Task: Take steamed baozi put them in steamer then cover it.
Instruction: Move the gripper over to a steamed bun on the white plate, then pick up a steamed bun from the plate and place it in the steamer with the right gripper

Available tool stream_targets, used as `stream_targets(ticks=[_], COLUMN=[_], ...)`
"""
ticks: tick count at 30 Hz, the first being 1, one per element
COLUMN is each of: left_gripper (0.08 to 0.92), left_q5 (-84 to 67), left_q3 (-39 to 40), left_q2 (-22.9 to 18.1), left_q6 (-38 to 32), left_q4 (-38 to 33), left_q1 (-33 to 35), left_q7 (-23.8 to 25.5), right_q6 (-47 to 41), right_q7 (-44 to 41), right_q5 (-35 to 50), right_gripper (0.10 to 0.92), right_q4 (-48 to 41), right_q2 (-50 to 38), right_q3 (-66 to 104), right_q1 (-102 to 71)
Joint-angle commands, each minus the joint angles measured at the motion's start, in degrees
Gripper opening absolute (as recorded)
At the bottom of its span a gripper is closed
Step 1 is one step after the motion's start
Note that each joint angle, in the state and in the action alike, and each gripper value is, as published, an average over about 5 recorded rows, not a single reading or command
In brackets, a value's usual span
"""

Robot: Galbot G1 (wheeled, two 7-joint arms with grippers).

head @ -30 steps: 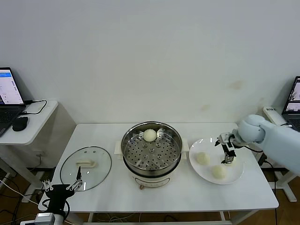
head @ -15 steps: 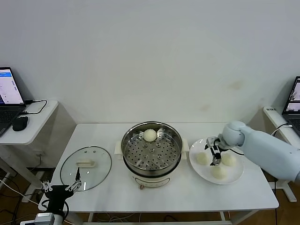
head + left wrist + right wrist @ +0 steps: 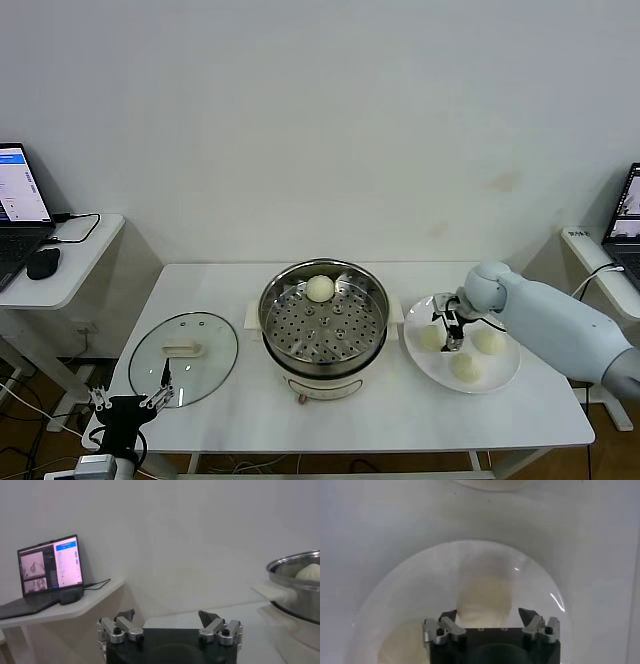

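Observation:
The steamer [image 3: 272, 305] stands mid-table with one baozi [image 3: 319, 288] on its perforated tray. Three more baozi lie on the white plate [image 3: 507, 372] to its right: one on the steamer's side [image 3: 429, 339], one far right [image 3: 489, 341], one in front [image 3: 465, 366]. My right gripper [image 3: 447, 334] is down at the bun on the steamer's side. In the right wrist view that baozi [image 3: 484, 597] sits between the fingers of the right gripper [image 3: 487, 614], which are open and a little wider than it. My left gripper [image 3: 132, 398] hangs open off the table's front left corner.
The glass lid [image 3: 184, 358] with its cream handle lies flat on the table left of the steamer. A side desk with a laptop [image 3: 50, 567] and a mouse [image 3: 43, 262] stands at far left. Another laptop [image 3: 628, 215] is at the right edge.
My right gripper has moved left across the plate, from its right side to the baozi nearest the steamer. The left arm has not moved.

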Motion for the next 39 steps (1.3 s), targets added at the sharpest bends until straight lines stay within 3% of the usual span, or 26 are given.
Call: stream_targets(ticks=[1,13,24,31,39], left_gripper=[0.823,0.823,0.823,0.823,0.823], left_q5=[0.0,0.1,-0.1,-0.4,-0.9], left_q3=[0.0,0.1,0.6,1.0,1.3], left_q2=[0.0,0.0,0.9,1.7,1.8], left_q6=[0.0,-0.1,0.0,0.0,0.1], left_q4=[0.0,-0.5,-0.7,-0.8,-0.4], left_q1=[0.0,0.2,-0.4,-0.9,-1.8], left_q7=[0.0,0.0,0.1,0.2,0.3], right_q6=[0.3,-1.1,-9.7,-17.4,-25.3], right_q7=[0.0,-2.1,-3.1,1.5,8.6], right_q5=[-0.3,3.7,20.0,35.2,45.8], right_gripper=[0.695,0.588,0.589,0.601,0.602], right_q4=[-1.3,5.6,20.9,28.7,27.7], right_q2=[0.9,-4.2,-13.5,-5.7,9.5], right_q3=[0.5,-2.3,-16.2,-25.2,-25.8], right_q1=[-0.4,7.0,32.5,47.8,44.3])
